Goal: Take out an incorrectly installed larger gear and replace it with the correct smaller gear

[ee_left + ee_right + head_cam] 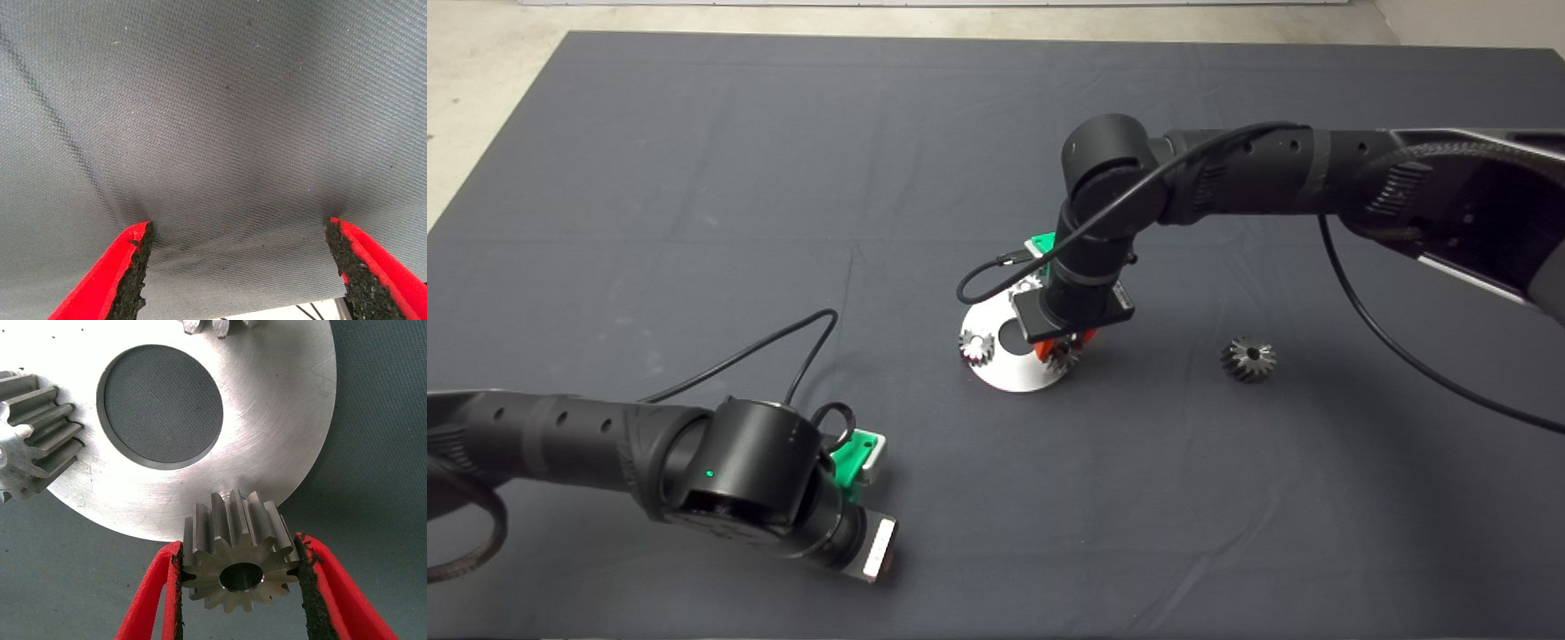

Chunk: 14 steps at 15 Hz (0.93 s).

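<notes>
Right wrist view: the right gripper (239,577) clamps the smaller gear (237,563) over the steel disc's (267,427) edge.
Larger gear (1248,358) lies at the disc's 3 o'clock; left gripper (243,267) is spread wide on the mat (213,120).

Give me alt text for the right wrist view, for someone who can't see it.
The right gripper clamps its red fingers on the smaller gear at the rim of a round steel plate with a central hole. Two more small gears sit at the plate's edge.
</notes>
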### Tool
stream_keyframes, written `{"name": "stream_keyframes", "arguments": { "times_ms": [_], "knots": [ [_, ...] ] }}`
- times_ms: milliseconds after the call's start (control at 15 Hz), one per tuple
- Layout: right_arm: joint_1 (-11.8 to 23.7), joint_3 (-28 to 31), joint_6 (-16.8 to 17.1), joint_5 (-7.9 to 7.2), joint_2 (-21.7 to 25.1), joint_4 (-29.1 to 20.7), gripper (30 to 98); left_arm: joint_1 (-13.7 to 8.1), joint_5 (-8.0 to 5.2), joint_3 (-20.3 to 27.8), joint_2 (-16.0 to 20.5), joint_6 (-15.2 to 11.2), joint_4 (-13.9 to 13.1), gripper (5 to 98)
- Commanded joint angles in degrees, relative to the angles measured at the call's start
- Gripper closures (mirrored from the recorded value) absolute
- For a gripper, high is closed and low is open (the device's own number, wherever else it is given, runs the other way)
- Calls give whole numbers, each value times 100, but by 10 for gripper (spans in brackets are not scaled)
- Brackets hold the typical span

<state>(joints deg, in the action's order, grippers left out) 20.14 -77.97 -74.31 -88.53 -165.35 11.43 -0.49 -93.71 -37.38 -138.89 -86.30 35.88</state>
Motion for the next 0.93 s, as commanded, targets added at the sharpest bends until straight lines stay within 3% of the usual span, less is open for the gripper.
{"name": "stream_keyframes", "arguments": {
  "times_ms": [0, 600, 867],
  "knots": [
    [-36, -6, 63, -519, -140, 87, 944, 303, 512, -348, -74, 87, 649, 394],
    [-36, -59, 117, -525, -187, 78, 902, 303, 512, -357, -82, 96, 693, 394],
    [-36, -111, 145, -525, -196, 87, 848, 306, 512, -357, -82, 96, 693, 394]
  ]
}}
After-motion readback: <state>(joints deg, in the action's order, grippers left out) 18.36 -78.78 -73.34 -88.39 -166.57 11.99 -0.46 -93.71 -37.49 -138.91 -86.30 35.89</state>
